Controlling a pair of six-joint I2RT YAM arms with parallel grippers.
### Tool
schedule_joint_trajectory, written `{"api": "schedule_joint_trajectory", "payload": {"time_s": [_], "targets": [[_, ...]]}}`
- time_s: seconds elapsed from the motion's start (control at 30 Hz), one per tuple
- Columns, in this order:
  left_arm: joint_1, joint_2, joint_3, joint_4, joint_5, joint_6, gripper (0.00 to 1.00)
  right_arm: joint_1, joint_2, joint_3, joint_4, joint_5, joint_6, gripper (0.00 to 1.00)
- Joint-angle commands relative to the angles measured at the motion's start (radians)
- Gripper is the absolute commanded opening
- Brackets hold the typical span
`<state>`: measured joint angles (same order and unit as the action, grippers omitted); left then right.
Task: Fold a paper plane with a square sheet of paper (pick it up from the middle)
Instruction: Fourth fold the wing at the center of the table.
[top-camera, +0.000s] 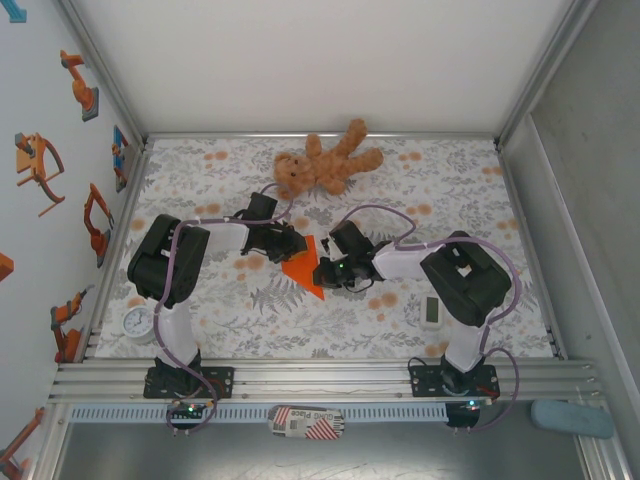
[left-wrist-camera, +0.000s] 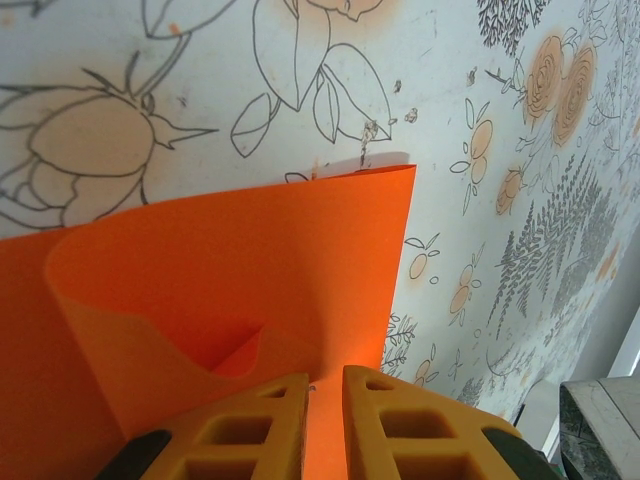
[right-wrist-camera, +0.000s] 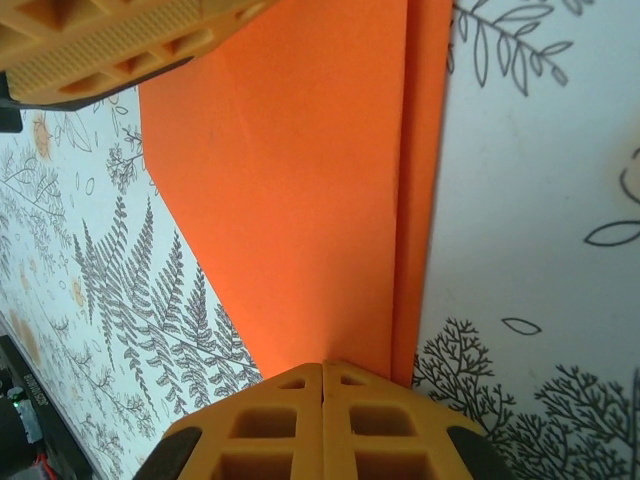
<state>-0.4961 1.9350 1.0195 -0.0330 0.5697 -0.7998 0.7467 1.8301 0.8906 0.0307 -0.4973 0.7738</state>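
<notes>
From the top camera I see the orange sheet of paper (top-camera: 304, 268) in the middle of the flowered table cover (top-camera: 200, 185), already folded to a narrow shape with its point towards the near edge. It lies between the two grippers and in front of the brown teddy bear (top-camera: 325, 165), which is near the far edge, well apart from the sheet. The left gripper (top-camera: 293, 244) is at the far-left side of the sheet and the right gripper (top-camera: 322, 273) is at its right side. On the left wrist camera the sheet (left-wrist-camera: 250, 270) is lifted and curled, one flap bends over itself, and its lower part goes into the thin gap of the left gripper (left-wrist-camera: 323, 395), but these yellow fingers (left-wrist-camera: 262, 425) are not clamped on the paper. On the right wrist camera the sheet (right-wrist-camera: 300, 180) lies flat with a long straight crease along its right side. The right gripper (right-wrist-camera: 322, 380) has its fingers (right-wrist-camera: 270, 420) pressed fully together just at the paper's lower edge, and I cannot tell if any paper is pinched between them. A small white gadget (top-camera: 431, 310) lies on the table to the right, and a round white dial (top-camera: 138, 322) at the near-left corner.
</notes>
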Motion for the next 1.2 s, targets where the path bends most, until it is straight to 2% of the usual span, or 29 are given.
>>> {"api": "schedule_joint_trajectory", "payload": {"time_s": [0.0, 0.6, 0.93, 1.03, 1.17], "targets": [[0.004, 0.092, -0.029, -0.103, -0.153, -0.017, 0.19, 0.012, -0.026, -0.034, -0.106, -0.036, -0.023, 0.04], [0.010, 0.092, -0.037, -0.111, -0.154, -0.027, 0.19, 0.041, -0.111, -0.161, -0.208, -0.051, -0.105, 0.04], [0.009, 0.085, -0.038, -0.101, -0.137, -0.025, 0.19, 0.042, -0.303, -0.125, -0.198, 0.032, -0.124, 0.04], [0.007, 0.082, -0.040, -0.099, -0.136, -0.026, 0.19, 0.040, -0.278, -0.083, -0.144, 0.049, -0.101, 0.03], [0.005, 0.081, -0.039, -0.096, -0.131, -0.029, 0.18, 0.043, -0.161, -0.007, -0.060, 0.028, -0.036, 0.00]]}}
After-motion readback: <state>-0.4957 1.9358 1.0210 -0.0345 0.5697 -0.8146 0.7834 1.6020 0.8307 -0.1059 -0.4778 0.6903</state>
